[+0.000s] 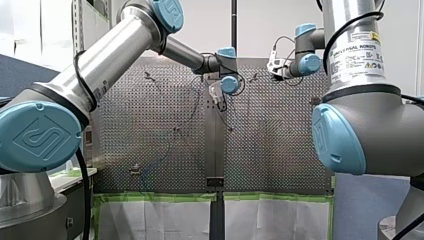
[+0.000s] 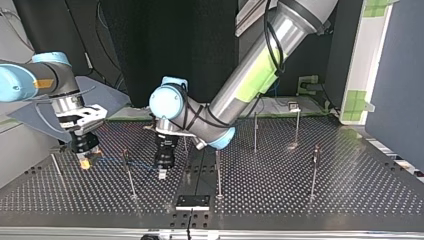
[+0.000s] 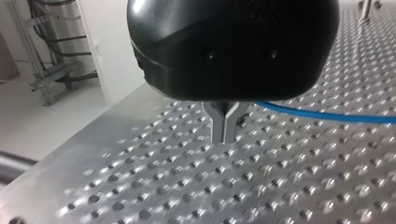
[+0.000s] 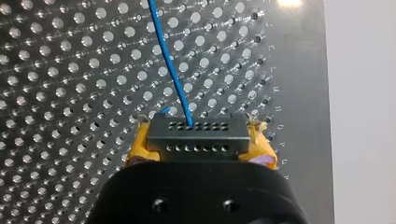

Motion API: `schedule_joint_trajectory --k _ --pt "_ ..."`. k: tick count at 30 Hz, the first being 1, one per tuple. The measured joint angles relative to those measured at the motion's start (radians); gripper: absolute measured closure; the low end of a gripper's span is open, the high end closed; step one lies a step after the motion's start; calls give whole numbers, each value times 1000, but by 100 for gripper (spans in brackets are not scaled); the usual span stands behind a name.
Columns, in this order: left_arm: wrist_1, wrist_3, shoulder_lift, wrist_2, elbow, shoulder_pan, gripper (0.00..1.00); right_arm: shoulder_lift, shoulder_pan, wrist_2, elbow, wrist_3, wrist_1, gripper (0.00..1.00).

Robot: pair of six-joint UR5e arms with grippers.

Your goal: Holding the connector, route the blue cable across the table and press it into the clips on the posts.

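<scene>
While my right pincer [image 4: 199, 145] has its yellow pads clamped on the connector [image 4: 197, 133] low over the worktop [image 4: 70, 70], the blue cable [image 4: 170, 65] runs off toward my left pincer [image 3: 225, 135], whose metal fingers are pinched together, cable just beside them

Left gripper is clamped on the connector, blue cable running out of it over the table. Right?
Wrong arm. My right gripper is clamped on the connector, blue cable running out of it over the table; the right wrist view shows it.
</scene>
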State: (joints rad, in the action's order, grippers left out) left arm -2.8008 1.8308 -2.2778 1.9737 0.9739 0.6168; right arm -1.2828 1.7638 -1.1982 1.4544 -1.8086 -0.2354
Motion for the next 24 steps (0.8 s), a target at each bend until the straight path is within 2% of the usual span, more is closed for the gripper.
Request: schedule_joint_trajectory --k 2,3,5,10,16,20,24 --pt "-14 -1 0 -6 1 3 47 0 0 0 -1 0 0 100" --pt "-21 -1 0 -8 1 5 47 0 0 0 -2 0 0 100" --pt "-37 0 0 -9 1 8 2 0 0 0 -2 0 1 100" --pt "-73 -1 1 -8 1 12 2 0 0 0 -2 0 1 100" --pt "-120 3 16 16 8 18 2 1 0 0 -2 -1 3 100" --pt "-150 2 45 0 35 26 2 1 1 0 -1 -1 7 100" --pt "-138 1 77 -27 67 37 2 1 1 0 -1 0 8 100"
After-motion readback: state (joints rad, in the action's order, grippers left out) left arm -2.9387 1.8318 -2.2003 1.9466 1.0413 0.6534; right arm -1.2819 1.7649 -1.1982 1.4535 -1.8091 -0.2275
